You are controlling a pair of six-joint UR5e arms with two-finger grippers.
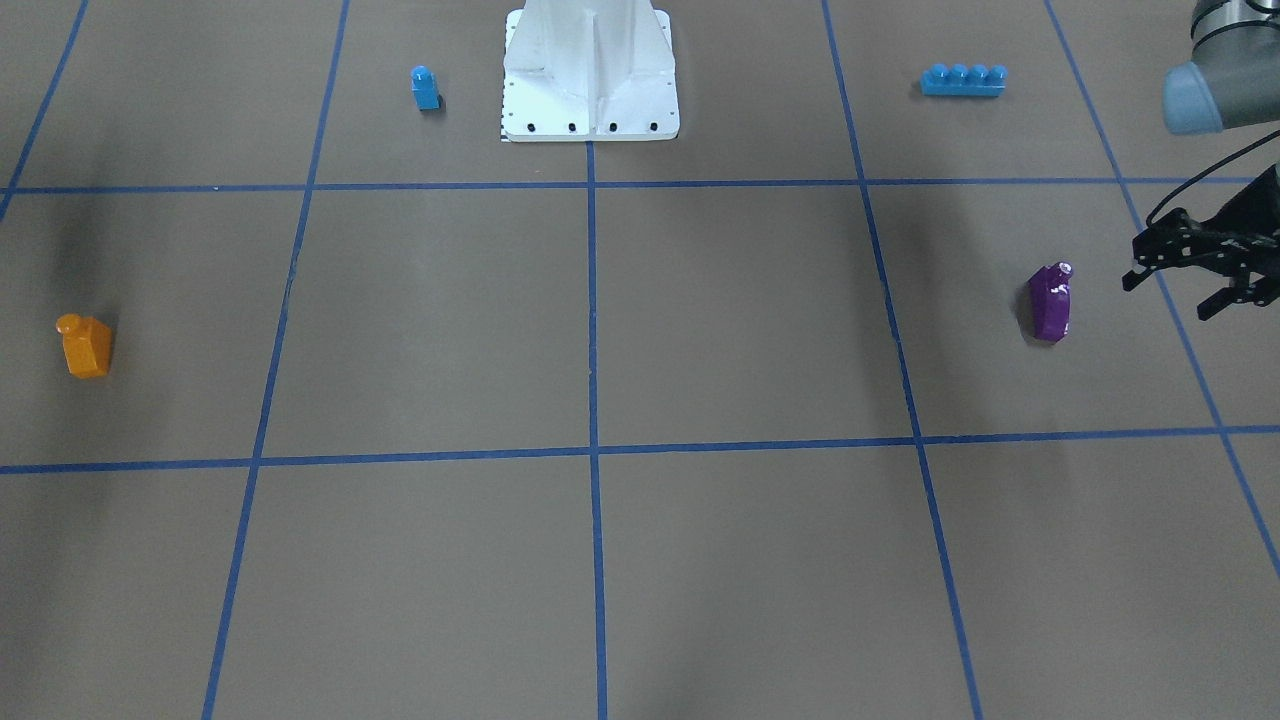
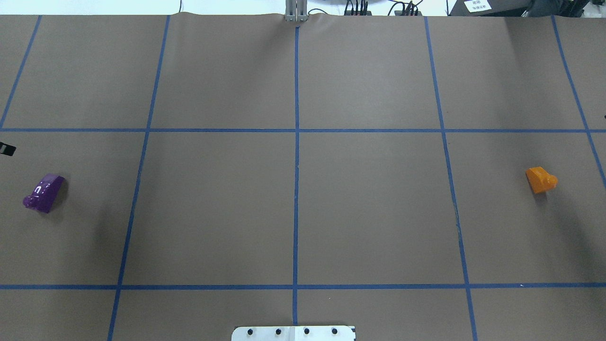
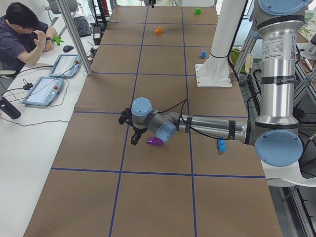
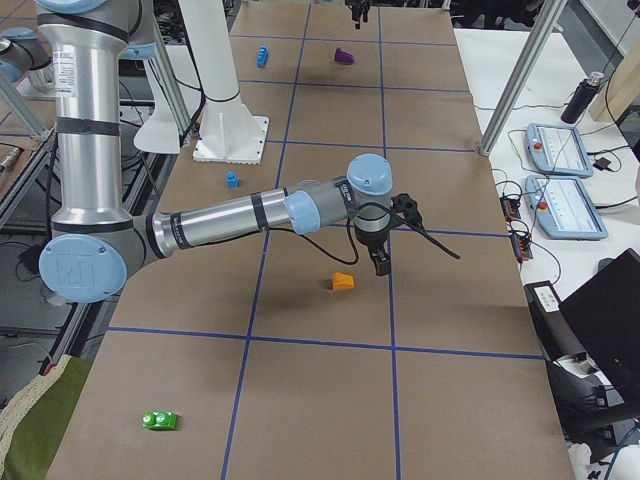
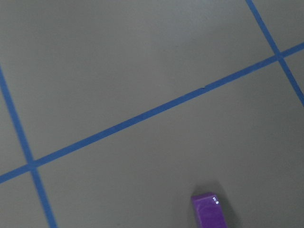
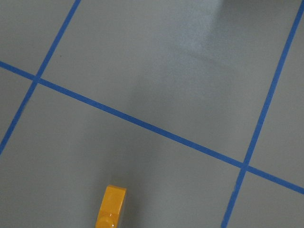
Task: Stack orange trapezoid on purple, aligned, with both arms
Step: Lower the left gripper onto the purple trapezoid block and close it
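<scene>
orange trapezoid (image 1: 86,347) far right of white base plate (image 1: 590,118), stud at outer end | purple (image 1: 1050,303) far left of plate, long axis slanted, stud end robot-ward | left gripper (image 1: 1167,297) just beside purple, fingers apart, empty | right gripper (image 4: 380,262) near orange, opening unreadable

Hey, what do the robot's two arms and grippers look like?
Left arm and right arm: silver-grey tubes, light-blue joint caps, small printed labels. The left gripper and right gripper are black, two-fingered, with black cables looping from the wrists.
</scene>
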